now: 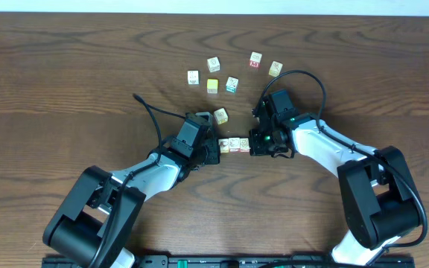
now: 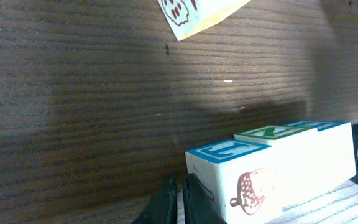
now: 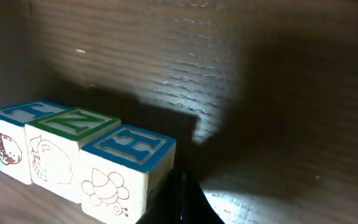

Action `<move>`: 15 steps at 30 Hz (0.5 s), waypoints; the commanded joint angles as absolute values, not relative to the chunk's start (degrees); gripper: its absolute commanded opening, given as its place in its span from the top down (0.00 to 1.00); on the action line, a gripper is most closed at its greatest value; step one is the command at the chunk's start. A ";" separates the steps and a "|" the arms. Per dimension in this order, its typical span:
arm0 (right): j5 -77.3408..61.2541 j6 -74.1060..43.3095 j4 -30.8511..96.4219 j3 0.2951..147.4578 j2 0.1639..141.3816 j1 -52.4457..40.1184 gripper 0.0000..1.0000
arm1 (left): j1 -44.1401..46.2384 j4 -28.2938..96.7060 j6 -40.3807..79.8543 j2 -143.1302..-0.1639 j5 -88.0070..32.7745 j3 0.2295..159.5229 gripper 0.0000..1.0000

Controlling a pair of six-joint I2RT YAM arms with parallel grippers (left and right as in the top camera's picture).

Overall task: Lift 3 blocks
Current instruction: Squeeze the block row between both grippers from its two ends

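1. Dark, grained wood makes up the surface [image 1: 65,74]. The left arm [image 1: 125,186] reaches in from the near left toward the middle.
2. The left fingers [image 1: 213,152] are pressed together, their tips against the left end of the row of blocks. In the left wrist view the two dark tips [image 2: 161,205] show only a slit between them, just beside the lower corner of the acorn block [image 2: 247,180].
3. The blocks [image 1: 234,144] form one straight row of three in the middle of the scene. They touch face to face and sit between the two sets of fingers. The acorn block is at the left, the green-lettered block [image 3: 55,155] is in the middle and the H block [image 3: 123,171] is at the right. Whether the row rests on the surface or hangs clear of it cannot be told. A dark shadow lies on the wood beyond it.
4. A single loose cube [image 1: 220,115] lies just to the far side of the row. Six more cubes [image 1: 232,84] are scattered farther off.
5. The right fingers [image 1: 256,143] are also pressed together and butt against the H block at the right end. One dark tip [image 3: 185,199] shows beside that block's lower corner.
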State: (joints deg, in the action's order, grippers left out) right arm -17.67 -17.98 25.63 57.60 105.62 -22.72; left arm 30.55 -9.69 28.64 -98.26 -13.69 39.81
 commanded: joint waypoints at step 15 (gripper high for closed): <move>-16.58 -12.99 25.10 57.69 107.53 -23.14 0.99 | 30.55 -9.87 27.99 -98.85 -15.77 40.97 0.93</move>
State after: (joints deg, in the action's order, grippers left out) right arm -17.17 -15.51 24.64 57.60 105.75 -22.74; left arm 30.48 -9.65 28.25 -98.26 -13.87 39.81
